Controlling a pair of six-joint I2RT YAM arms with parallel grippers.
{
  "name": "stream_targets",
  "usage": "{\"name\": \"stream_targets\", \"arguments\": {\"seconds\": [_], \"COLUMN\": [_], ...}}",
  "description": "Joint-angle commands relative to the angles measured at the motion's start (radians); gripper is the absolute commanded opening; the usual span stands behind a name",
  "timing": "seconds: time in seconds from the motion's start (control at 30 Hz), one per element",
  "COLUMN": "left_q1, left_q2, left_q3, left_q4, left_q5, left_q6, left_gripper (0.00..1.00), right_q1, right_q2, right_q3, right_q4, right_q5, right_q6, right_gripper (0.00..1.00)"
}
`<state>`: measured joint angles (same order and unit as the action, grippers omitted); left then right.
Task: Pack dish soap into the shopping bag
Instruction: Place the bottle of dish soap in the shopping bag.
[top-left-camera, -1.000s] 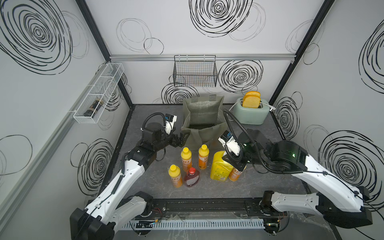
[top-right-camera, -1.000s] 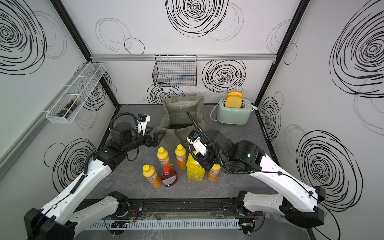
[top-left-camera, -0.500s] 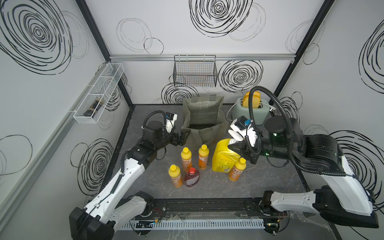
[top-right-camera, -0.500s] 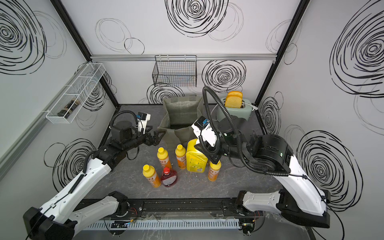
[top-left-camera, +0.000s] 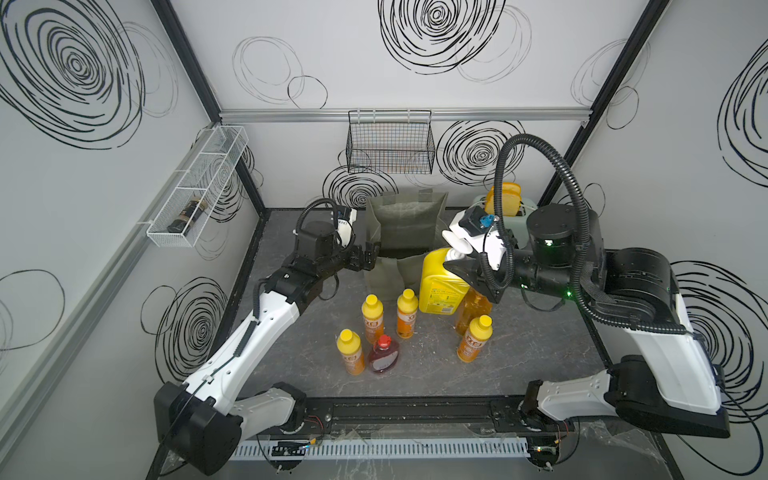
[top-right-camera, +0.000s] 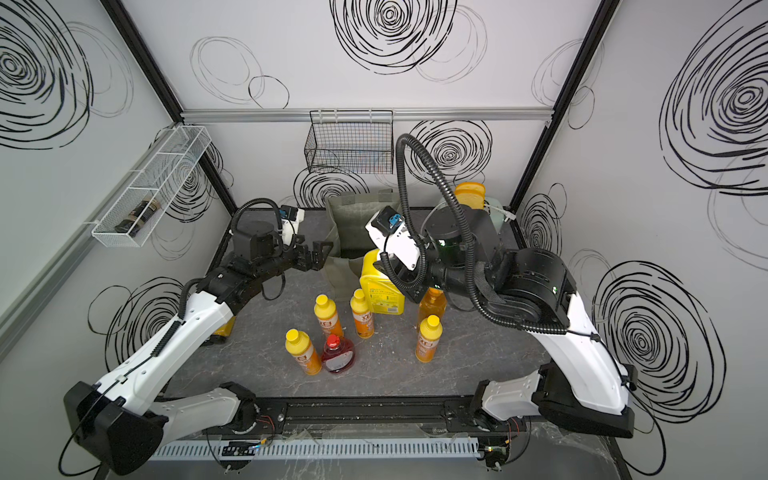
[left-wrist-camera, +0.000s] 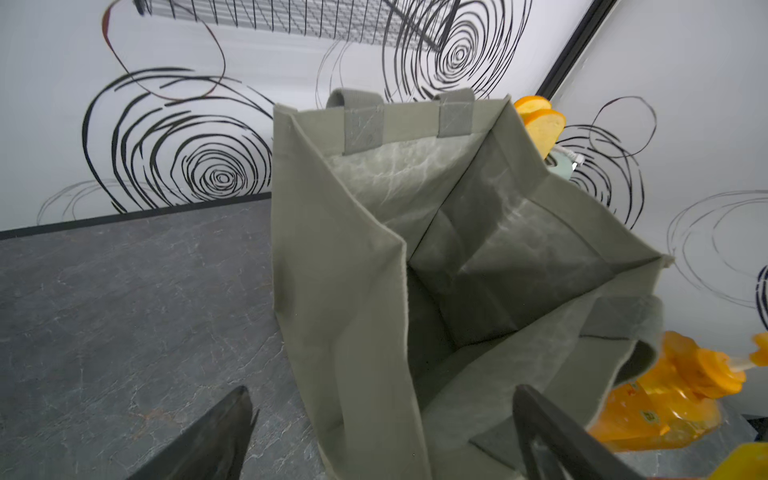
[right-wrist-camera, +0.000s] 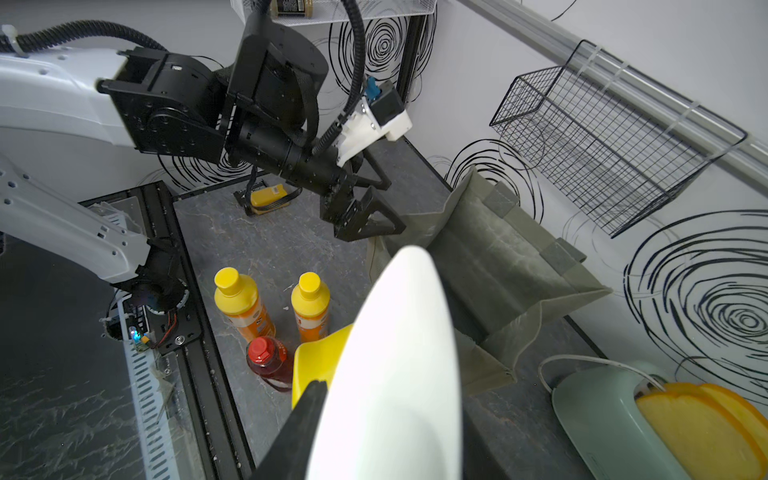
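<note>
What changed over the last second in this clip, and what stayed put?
The right gripper, shut on the neck of the big yellow bottle, carried it up and back to the front rim of the shopping bag. The left gripper stayed open at the bag's left edge. The small orange bottles and the red bottle did not move.

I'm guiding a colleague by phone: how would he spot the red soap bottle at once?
Find the grey-green shopping bag at the back of the table. Well in front of it, close beside the nearest small orange bottle, stands the red bottle. It alone is squat, with red liquid and a red cap; its neighbours have yellow caps.
</note>
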<state>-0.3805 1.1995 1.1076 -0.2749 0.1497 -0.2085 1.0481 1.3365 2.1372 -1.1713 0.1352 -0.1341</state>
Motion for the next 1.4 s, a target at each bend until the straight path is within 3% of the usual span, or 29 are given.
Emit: {"name": "stream_targets", "arguments": {"seconds": [0.0,0.3,0.63,1.0,1.37], "left_q1": [-0.014,-0.029,-0.039,-0.044,-0.037], "left_q2": [0.005,0.02,0.04,0.055,0.023], "left_q3": [-0.007,-0.021,-0.032,-0.025,0.08], "left_q4": [-0.013,-0.021,-0.022,-0.02,-0.052], "left_q5": [-0.029,-0.041,-0.035,-0.026,0.013], "left_q6": [0.016,0.036,0.049,0.06,0.029], "left_gripper": [0.99,0.98,0.97,0.97,0.96], "right_q1": [-0.037,-0.409,-0.648,-0.716,-0.705], "right_q2": [-0.013,0.125,0.224,0.259,0.407], "right_q3": [0.109,0.235,0.276,0.299,0.306], "right_q4": [0.376,0.503,0.727,0.907,1.035], "right_q5": [0.024,-0.406,-0.76,-0.917,-0.938], "right_q6": [-0.072,0.035,0.244,0.388,0.405], "right_gripper": [0.0,0.0,0.0,0.0,0.0]}}
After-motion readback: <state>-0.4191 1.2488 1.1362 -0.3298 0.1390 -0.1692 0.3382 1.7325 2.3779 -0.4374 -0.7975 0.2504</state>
